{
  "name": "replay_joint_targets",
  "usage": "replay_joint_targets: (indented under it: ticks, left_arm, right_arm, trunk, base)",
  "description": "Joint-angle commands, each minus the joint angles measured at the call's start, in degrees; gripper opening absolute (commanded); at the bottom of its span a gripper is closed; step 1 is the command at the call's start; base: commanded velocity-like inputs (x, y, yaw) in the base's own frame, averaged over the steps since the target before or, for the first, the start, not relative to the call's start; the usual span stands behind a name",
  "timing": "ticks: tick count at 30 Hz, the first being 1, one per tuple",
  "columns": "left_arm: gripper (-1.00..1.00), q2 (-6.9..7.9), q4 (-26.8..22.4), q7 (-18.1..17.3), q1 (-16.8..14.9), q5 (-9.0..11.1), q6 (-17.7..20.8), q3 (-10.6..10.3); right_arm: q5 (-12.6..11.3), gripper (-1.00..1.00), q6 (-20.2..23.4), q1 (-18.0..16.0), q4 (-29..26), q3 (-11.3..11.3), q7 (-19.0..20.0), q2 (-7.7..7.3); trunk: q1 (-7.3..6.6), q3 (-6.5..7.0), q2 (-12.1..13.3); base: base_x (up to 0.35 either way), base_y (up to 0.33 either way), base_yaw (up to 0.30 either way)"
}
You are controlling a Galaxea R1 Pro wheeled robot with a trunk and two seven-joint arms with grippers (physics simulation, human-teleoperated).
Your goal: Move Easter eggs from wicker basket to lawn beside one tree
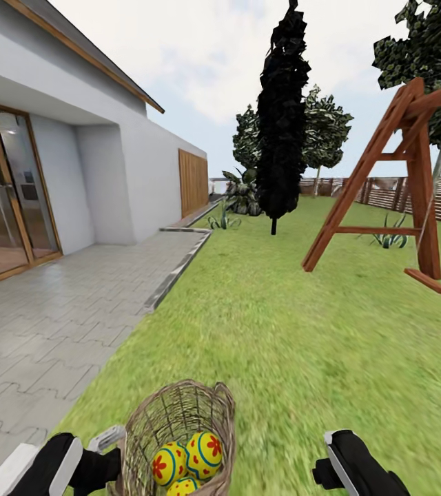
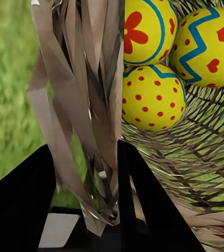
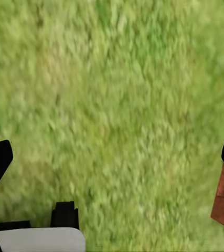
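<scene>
At the lower edge of the head view, the wicker basket point(image 1: 179, 434) hangs just above the lawn point(image 1: 282, 344), pinched at its rim by the left end effector point(image 2: 85, 184); in the left wrist view the two dark fingers point(image 2: 22, 205) stand either side of a bundle of wicker strands, pressed onto it, which suggests the basket is being carried whole so that its contents travel together rather than one at a time. Three Easter eggs point(image 2: 153, 97) lie inside, touching one another at the bottom of the weave; none is yet on the grass. The right end effector point(image 3: 112, 173) is spread, its fingertips wide apart at the two sides of the right wrist view, with bare grass between them and nothing held; it appears kept free for lifting the eggs out later. Ahead stand one black conifer point(image 1: 282, 117), one wooden swing frame point(image 1: 400, 179), and two leafy trees with pale trunks, one tree point(image 1: 324, 134) behind the conifer and another past the swing; one white house point(image 1: 76, 138) and its paving point(image 1: 48, 324) border the grass.
</scene>
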Motion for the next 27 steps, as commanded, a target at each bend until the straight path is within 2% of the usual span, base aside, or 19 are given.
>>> replay_joint_targets:
  ticks: [1,9,20,27]
  left_arm:
    - [-1.0,-0.03,-0.06,-0.44,-0.05,0.75,0.28,0.17]
    - [-1.0,-0.03,-0.06,-0.44,-0.05,0.75,0.28,0.17]
    - [-1.0,-0.13,-0.06,-0.35,-0.05,0.75,0.28,0.15]
    - [-1.0,-0.17,-0.06,-0.43,-0.05,0.75,0.28,0.17]
  right_arm:
    - [-0.17,1.0,0.27,-0.04,-0.06,0.29,-0.3,-0.07]
    - [-0.17,1.0,0.31,-0.04,-0.08,0.3,-0.28,-0.06]
    - [-0.15,1.0,0.34,-0.04,-0.08,0.3,-0.29,-0.07]
    - [-0.14,1.0,0.34,-0.04,-0.08,0.3,-0.3,-0.01]
  trunk:
    - [0.03,-0.07,-0.04]
    - [0.03,-0.07,-0.04]
    - [0.03,-0.07,-0.04]
    - [0.03,0.05,-0.04]
  base:
    - [0.344,0.0,-0.002]
    - [0.344,0.0,-0.216]
    - [0.344,0.0,-0.018]
    - [0.344,0.0,-0.19]
